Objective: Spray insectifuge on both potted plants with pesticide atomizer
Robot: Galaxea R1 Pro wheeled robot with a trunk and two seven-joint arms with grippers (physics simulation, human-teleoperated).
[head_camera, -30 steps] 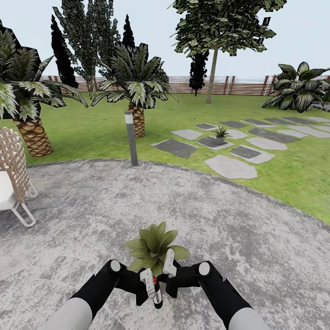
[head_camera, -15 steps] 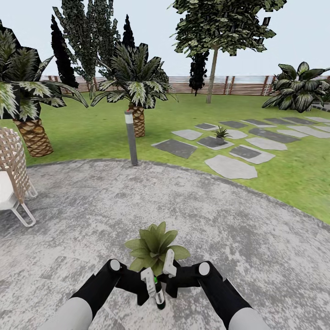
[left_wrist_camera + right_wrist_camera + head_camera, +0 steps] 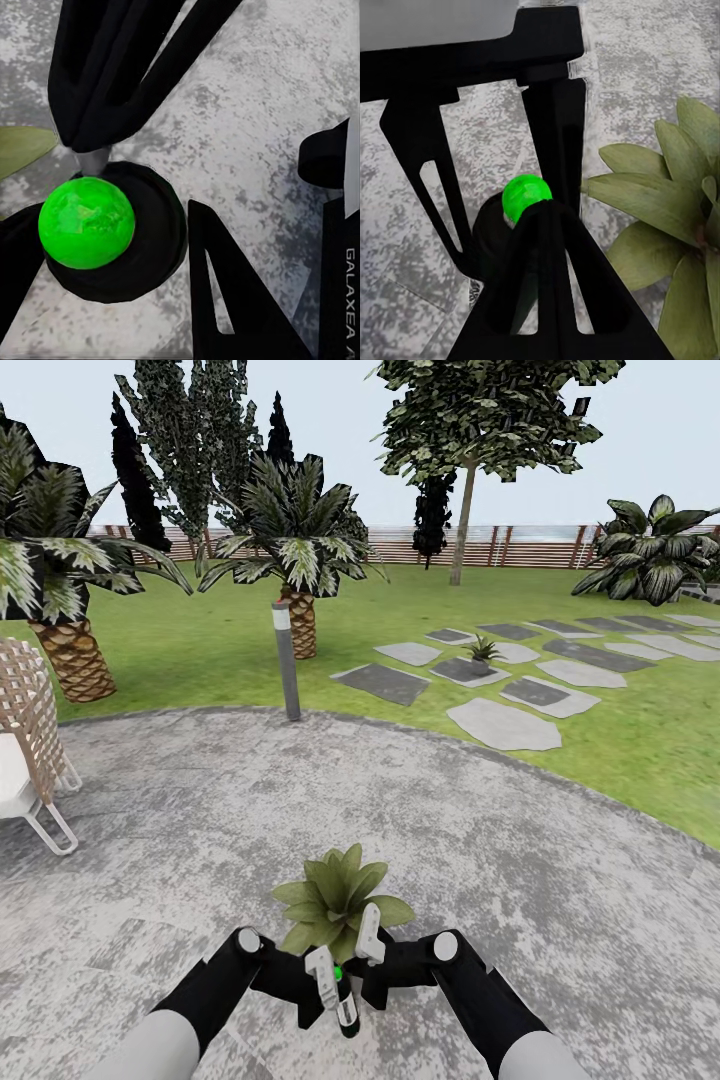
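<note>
The pesticide atomizer (image 3: pixel 346 1012) hangs low between my two hands, a slim dark bottle with a bright green ball (image 3: pixel 87 222) glowing at its head. My left gripper (image 3: pixel 333 988) is shut on it, one finger on each side of the bottle (image 3: pixel 493 241). My right gripper (image 3: pixel 547 219) is shut, and its joined fingertips sit against the green ball (image 3: pixel 526 196). One potted plant (image 3: pixel 340 900) stands on the grey patio (image 3: pixel 520 880) just beyond the hands, its leaves (image 3: pixel 660 210) beside the bottle. The other potted plant (image 3: pixel 482 652) sits far off on a stepping stone.
A grey bollard lamp (image 3: pixel 287 660) stands at the patio's far edge and a wicker chair (image 3: pixel 28 745) at its left. Palms (image 3: pixel 295 560), trees and a slatted fence (image 3: pixel 540 546) ring the lawn. Stepping stones (image 3: pixel 505 725) lead off to the right.
The small ball on the atomizer's head has turned from red to green. Both arms and the bottle have stayed almost still.
</note>
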